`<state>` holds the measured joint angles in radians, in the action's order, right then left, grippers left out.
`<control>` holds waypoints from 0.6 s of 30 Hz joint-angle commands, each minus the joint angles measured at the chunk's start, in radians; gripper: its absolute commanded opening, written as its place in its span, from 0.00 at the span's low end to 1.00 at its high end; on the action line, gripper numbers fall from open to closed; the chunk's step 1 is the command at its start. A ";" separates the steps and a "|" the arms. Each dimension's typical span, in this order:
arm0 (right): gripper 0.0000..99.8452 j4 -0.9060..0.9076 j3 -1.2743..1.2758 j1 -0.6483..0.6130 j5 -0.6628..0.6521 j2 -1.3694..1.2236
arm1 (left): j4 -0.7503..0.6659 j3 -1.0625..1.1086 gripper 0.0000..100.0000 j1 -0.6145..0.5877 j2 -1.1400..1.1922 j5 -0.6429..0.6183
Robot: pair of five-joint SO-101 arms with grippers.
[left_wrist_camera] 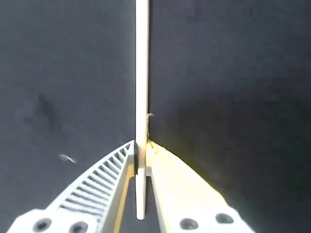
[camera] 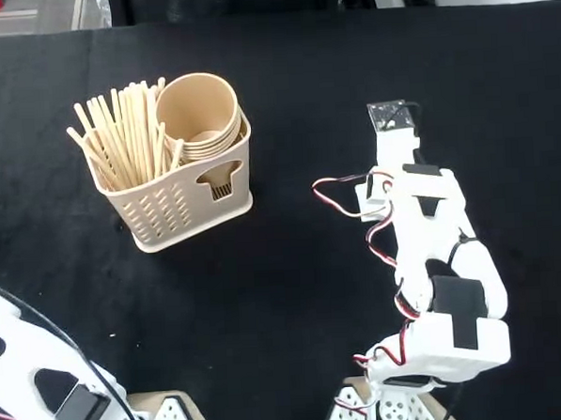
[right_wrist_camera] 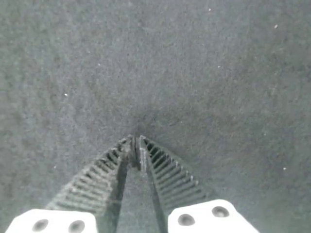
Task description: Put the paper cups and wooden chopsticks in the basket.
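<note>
The black-clothed table (camera: 283, 69) lay under both my arms. My right arm (camera: 433, 249) stretched out over its right side, well apart from the basket. My left arm (camera: 35, 383) sat low at the near left corner.

The cream basket (camera: 168, 211) stood upright at the left of the middle. In its right compartment sat a nested stack of paper cups (camera: 198, 109). The left compartment held a splayed bundle of wooden chopsticks (camera: 126, 133), leaning outward.

My left pincer (left_wrist_camera: 142, 148) was pinching a single wooden chopstick (left_wrist_camera: 141, 73) near one end. The stick ran straight out ahead of the jaws over bare black cloth. It seemed to be lifted clear of the cloth, though from that close I could not be sure. My right pincer (right_wrist_camera: 135, 143) was pressed together on nothing, its tips pointing down at the cloth.

I judged the task nearly done, with the cups in and most of the sticks in. The step in hand was carrying this one stick. Next I would need to swing my left arm toward the basket and tip the stick upright over the left compartment. Then I would open only once its lower end was inside the rim, so it did not catch on the leaning bundle.
</note>
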<state>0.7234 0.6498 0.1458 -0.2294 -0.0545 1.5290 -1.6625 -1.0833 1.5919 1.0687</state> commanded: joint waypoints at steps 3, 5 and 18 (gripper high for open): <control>0.01 -0.012 -0.007 0.008 -0.009 0.015 | 0.233 0.010 0.03 0.044 -0.026 -0.219; 0.01 -0.012 -0.007 0.008 -0.009 0.015 | 0.235 0.012 0.03 0.048 -0.049 -0.287; 0.01 -0.014 -0.008 0.008 -0.009 0.015 | 0.236 0.157 0.03 0.053 -0.089 -0.606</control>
<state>0.7234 0.6498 0.1458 -0.2294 -0.0545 1.7177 -1.5965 -1.0556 1.4983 0.5178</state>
